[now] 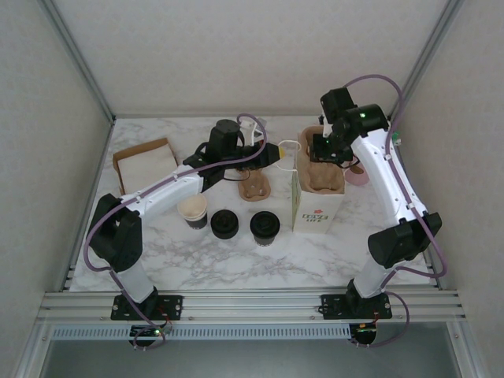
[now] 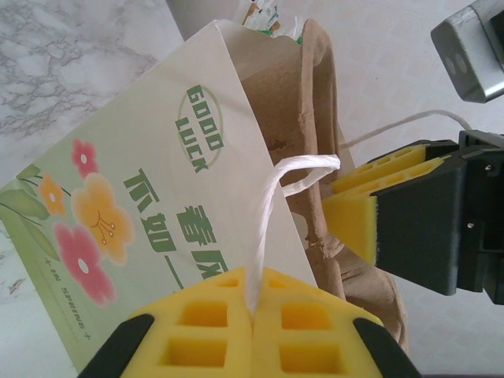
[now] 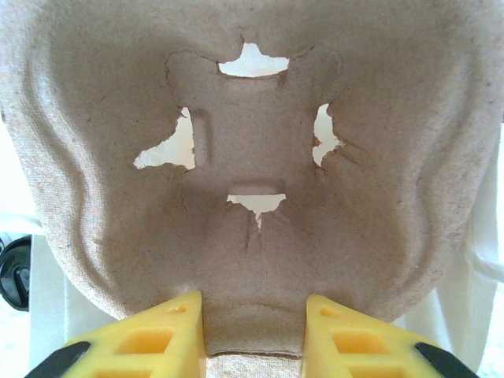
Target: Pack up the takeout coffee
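Note:
A black cup with a black lid, the takeout coffee [image 1: 264, 227], stands on the table left of the white printed paper bag [image 1: 316, 209]. A brown pulp cup carrier [image 1: 319, 178] sticks out of the bag's mouth. My right gripper [image 1: 324, 151] is over the bag, part open at the carrier's edge [image 3: 252, 118], with a yellow pad on each side [image 3: 253, 331]. My left gripper [image 1: 276, 152] is shut on the bag's white string handle [image 2: 272, 205], pinched between its pads [image 2: 253, 315]. The left wrist view shows the bag [image 2: 142, 197] and the carrier [image 2: 315, 102] up close.
A lidless black cup with a cream inside [image 1: 193, 211] and another black-lidded item [image 1: 224, 223] stand left of the coffee. A second pulp carrier [image 1: 253, 187] lies behind them. A cardboard tray with a white sheet [image 1: 144, 161] sits back left; a pink object [image 1: 357, 175] lies right of the bag.

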Controlling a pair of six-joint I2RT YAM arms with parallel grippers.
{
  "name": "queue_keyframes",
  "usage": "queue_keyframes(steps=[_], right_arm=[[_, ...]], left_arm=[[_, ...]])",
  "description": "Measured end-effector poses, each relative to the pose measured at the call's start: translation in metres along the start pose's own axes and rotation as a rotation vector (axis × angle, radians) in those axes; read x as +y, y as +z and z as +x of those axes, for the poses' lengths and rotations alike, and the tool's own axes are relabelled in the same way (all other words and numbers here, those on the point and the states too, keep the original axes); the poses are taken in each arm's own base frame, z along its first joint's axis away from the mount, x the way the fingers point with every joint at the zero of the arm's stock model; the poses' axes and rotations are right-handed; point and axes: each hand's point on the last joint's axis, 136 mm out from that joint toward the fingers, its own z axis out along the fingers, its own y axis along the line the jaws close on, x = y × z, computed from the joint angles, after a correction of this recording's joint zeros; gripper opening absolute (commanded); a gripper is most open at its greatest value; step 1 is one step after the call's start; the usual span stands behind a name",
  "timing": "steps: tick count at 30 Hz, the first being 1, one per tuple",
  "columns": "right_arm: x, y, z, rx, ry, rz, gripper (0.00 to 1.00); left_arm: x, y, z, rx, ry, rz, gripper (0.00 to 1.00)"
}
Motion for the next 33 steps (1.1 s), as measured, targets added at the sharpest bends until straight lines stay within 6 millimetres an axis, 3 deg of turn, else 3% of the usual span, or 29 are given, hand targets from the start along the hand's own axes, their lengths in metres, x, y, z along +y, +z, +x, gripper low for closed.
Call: queue_keyframes(steps=[13, 21, 33], right_arm=[[0.001, 0.026, -0.002, 0.051, 0.007, 0.017, 0.30], [-0.003, 0.030, -0.008, 0.044, 0.006, 0.049, 0.29], [-0.011, 0.057, 0.011, 0.120, 0.003, 0.087, 0.29]], left_arm=[[0.000, 0.000, 0.000, 0.000, 0.000, 0.000, 0.00], [0.000, 0.000, 0.000, 0.000, 0.000, 0.000, 0.00], [0.000, 0.000, 0.000, 0.000, 0.000, 0.000, 0.00]])
